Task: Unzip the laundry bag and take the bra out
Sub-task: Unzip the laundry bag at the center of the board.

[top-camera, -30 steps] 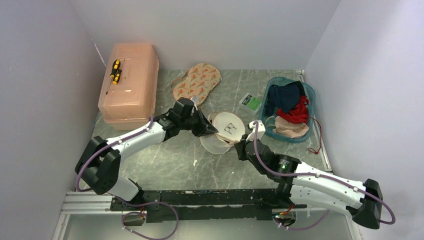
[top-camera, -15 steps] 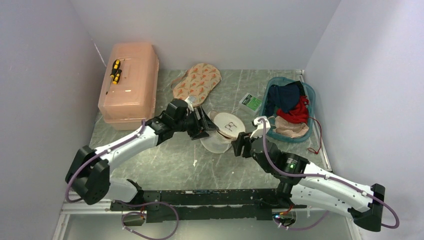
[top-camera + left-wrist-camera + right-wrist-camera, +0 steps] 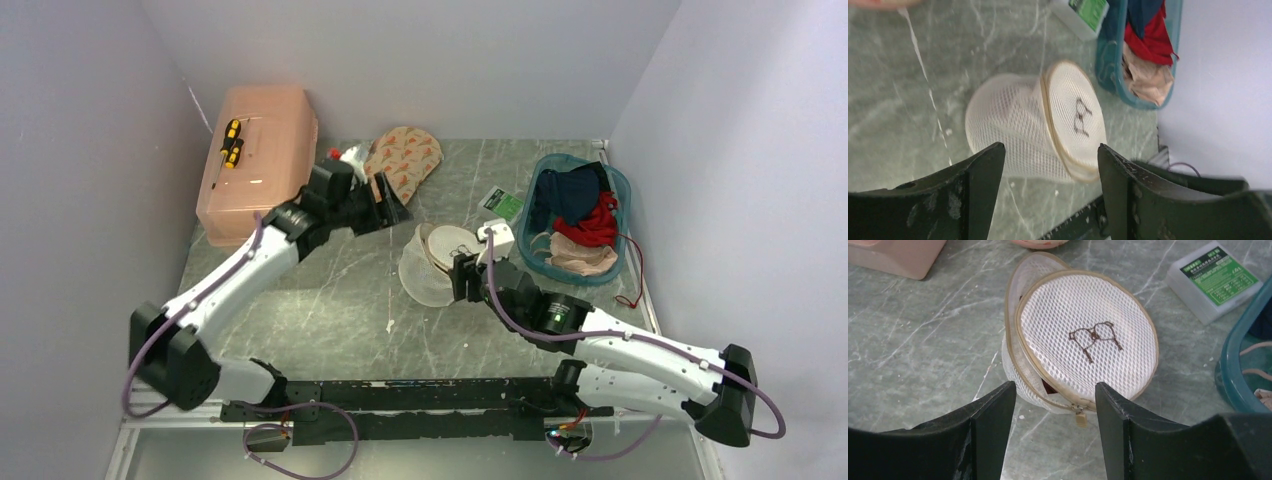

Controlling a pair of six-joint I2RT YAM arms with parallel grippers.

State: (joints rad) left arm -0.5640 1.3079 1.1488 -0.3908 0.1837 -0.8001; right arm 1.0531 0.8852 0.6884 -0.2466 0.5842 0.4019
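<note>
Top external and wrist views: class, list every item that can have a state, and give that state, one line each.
White mesh drum-shaped laundry bag: slumped on its base, lid partly unzipped and gaping.
Dark maroon bra: inside the bag, only a sliver showing at the gap.
Left gripper: open, empty.
Right gripper: open, empty, facing the bag.
Pink plastic box: lid shut.
Teal plastic basket: holding clothes.

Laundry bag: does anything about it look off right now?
Yes. The laundry bag sits slumped on its base, its lid gaping along one edge; a dark red sliver shows in the gap. The zipper pull hangs at the near rim. Nothing looks spilled.
</note>
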